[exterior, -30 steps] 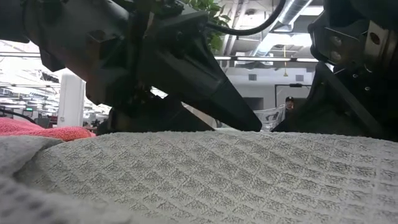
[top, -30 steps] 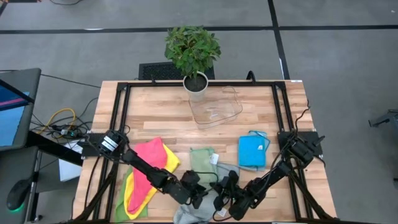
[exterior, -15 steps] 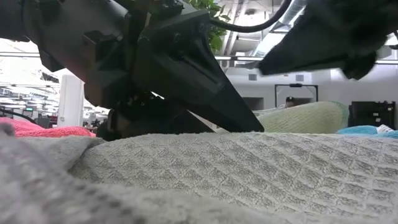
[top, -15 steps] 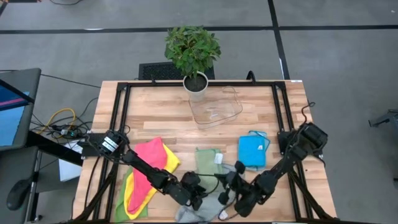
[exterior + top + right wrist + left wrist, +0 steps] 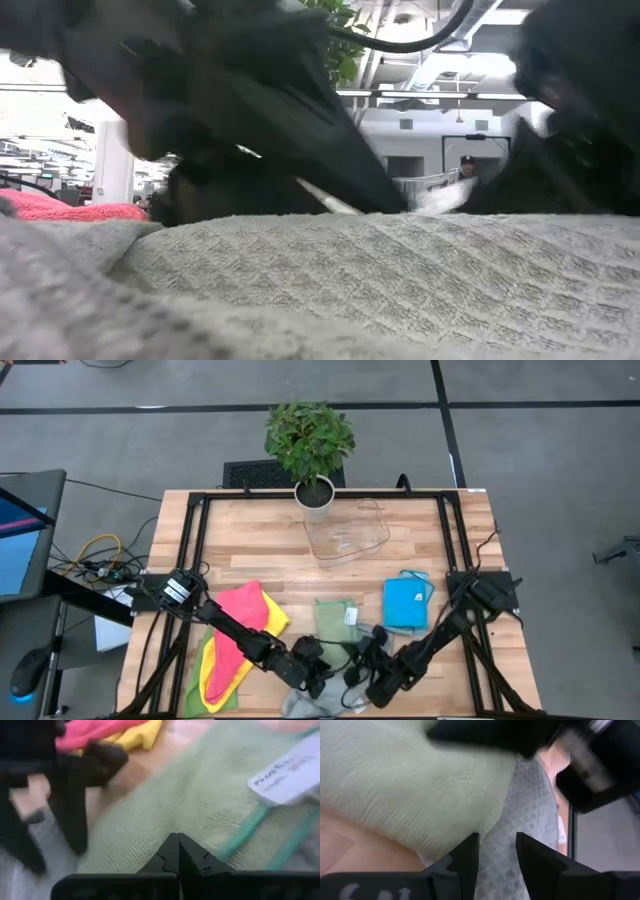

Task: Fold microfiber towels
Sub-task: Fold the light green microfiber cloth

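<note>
High view is showing the right claw (image 5: pixel 362 672) pinching together on the green towel (image 5: pixel 333 620) near the desk's (image 5: pixel 260 535) near edge, while the left claw (image 5: pixel 318 678) is gripping the grey towel (image 5: pixel 305 705).

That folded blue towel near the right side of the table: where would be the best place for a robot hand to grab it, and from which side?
Probably by a corner on the blue towel's right edge, coming down from above. It lies flat in a neat rectangle on the table, so only its edges offer anything to pinch. That edge has bare wood beside it and is nearest the right arm, while the green towel crowds the other side.
</note>
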`<action>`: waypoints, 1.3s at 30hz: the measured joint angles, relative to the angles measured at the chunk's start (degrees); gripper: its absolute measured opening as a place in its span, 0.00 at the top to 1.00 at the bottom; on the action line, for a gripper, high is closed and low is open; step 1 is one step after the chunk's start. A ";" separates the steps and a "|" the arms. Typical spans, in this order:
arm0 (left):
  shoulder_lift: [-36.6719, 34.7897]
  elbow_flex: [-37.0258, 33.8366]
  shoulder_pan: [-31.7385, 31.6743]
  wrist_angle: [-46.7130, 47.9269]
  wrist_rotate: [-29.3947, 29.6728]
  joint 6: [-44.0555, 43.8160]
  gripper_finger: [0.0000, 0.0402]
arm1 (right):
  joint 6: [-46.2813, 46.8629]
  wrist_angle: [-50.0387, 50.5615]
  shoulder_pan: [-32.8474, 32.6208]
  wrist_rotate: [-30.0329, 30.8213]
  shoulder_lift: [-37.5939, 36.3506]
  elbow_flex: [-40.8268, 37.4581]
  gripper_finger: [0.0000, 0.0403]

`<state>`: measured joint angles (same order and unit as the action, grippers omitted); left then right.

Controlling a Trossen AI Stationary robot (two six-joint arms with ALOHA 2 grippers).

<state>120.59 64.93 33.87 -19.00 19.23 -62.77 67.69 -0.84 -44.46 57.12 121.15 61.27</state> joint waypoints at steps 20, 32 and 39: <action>2.78 0.36 -0.29 -3.57 10.02 3.67 0.69 | 6.78 -0.59 -3.07 3.16 5.22 0.60 0.93; 4.32 0.39 -0.04 -2.51 8.53 4.71 0.69 | 6.63 14.92 -5.87 11.04 -8.55 0.20 0.96; 4.32 0.33 0.24 -2.60 8.84 4.48 0.69 | 7.15 16.72 -3.47 15.48 -8.39 -0.91 0.91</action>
<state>124.90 65.25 34.11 -21.61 28.08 -58.28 74.84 15.88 -47.93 72.60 112.76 60.36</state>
